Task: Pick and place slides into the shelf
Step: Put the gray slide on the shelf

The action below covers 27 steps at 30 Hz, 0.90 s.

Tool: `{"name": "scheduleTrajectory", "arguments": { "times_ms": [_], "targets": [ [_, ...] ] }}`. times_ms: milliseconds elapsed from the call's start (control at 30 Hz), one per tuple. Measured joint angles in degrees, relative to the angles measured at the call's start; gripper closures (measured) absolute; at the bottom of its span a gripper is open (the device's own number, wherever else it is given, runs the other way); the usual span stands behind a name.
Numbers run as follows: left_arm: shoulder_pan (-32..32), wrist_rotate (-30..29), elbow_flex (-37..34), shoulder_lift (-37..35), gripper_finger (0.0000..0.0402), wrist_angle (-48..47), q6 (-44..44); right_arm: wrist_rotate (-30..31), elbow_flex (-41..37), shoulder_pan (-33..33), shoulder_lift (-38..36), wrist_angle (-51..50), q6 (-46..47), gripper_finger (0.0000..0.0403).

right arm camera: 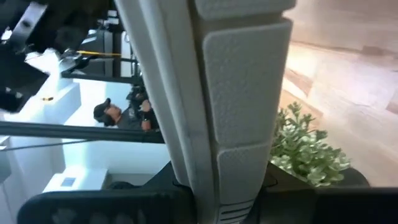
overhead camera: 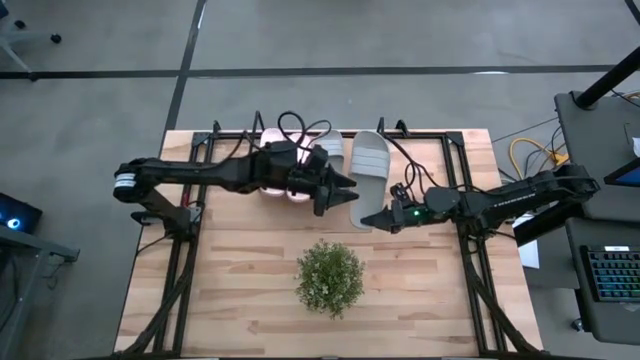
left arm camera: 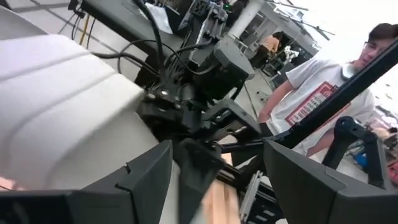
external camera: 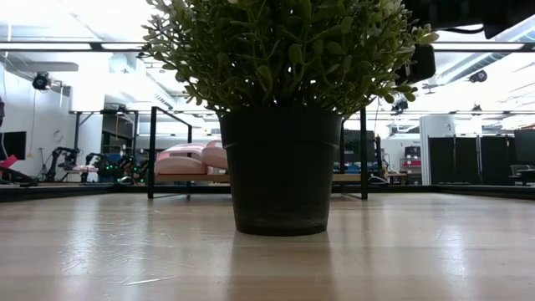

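A grey slide (overhead camera: 368,170) lies lengthwise from the shelf (overhead camera: 452,160) toward the table's middle, and my right gripper (overhead camera: 378,220) is shut on its near end. Just left of that slide my left gripper (overhead camera: 338,196) stands open with nothing between its fingers; its wrist view shows the grey slide (left arm camera: 62,112) beside it. Two pink slides (overhead camera: 280,172) sit on the shelf board, also seen low behind the pot as pink slides (external camera: 188,159). Another grey slide (overhead camera: 328,150) lies on the shelf, partly under my left arm. My right gripper pinches the grey slide's near end (right arm camera: 227,177) between its two fingers, coming about level from the table's right and near side. The slide runs away from the fingers across their line. Whether its far end rests on the shelf cannot be told.
A bushy green plant (overhead camera: 330,278) in a dark pot (external camera: 280,171) stands at the table's middle near side. The shelf's black uprights (external camera: 152,150) rise at the back. A person in a white shirt (left arm camera: 317,99) stands beyond the table.
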Motion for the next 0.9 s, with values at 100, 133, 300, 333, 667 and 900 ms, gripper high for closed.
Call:
{"name": "scheduleTrajectory", "arguments": {
  "times_ms": [100, 133, 300, 333, 667, 900],
  "targets": [
    [1.68, 0.05, 0.00, -1.06, 0.0164, -1.87, 1.70, -0.08, 0.00, 0.26, -0.04, 0.27, -0.21, 0.0352],
    [2.49, 0.01, 0.04, -1.53, 0.0164, -3.23, 2.26, -0.08, 0.00, 0.32, -0.04, 0.21, -0.30, 0.0352],
    [6.84, -1.44, 0.25, -5.55, 0.0164, -8.19, 4.36, -0.83, 0.04, 0.62, -0.06, 1.66, -1.81, 0.0352],
    [7.67, -1.86, 0.17, -6.03, 0.0164, -9.24, 4.38, -1.86, 0.04, 0.62, -0.06, 1.92, -1.82, 0.0352],
    [8.63, -1.45, 0.24, -6.36, 0.0164, -6.39, 4.09, -6.20, -0.68, -1.54, 1.82, 1.64, 0.08, 0.0352],
    [7.58, -0.88, -0.02, -6.06, 0.0164, -6.08, 4.04, -10.35, -1.40, -6.82, 5.22, 2.70, 0.50, 0.0352]
  ]
}}
